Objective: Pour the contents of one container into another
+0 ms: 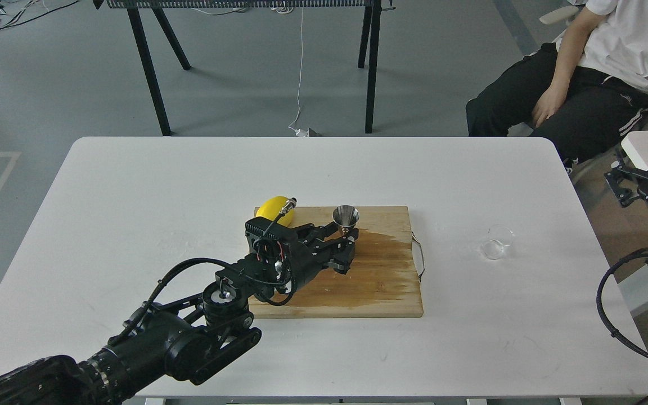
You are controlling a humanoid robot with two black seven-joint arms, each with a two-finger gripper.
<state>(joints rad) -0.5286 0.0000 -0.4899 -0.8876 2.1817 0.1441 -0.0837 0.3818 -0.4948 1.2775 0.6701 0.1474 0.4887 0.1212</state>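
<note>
On white table (133,225), wet wooden board (380,281), grey floor (48,84) beyond

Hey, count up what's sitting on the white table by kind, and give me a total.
Lemon: 1
Steel jigger: 1
Clear glass cup: 1
Wooden cutting board: 1
Total: 4
The lemon and jigger are on the board; the cup stands apart on the table, to the board's right.
</note>
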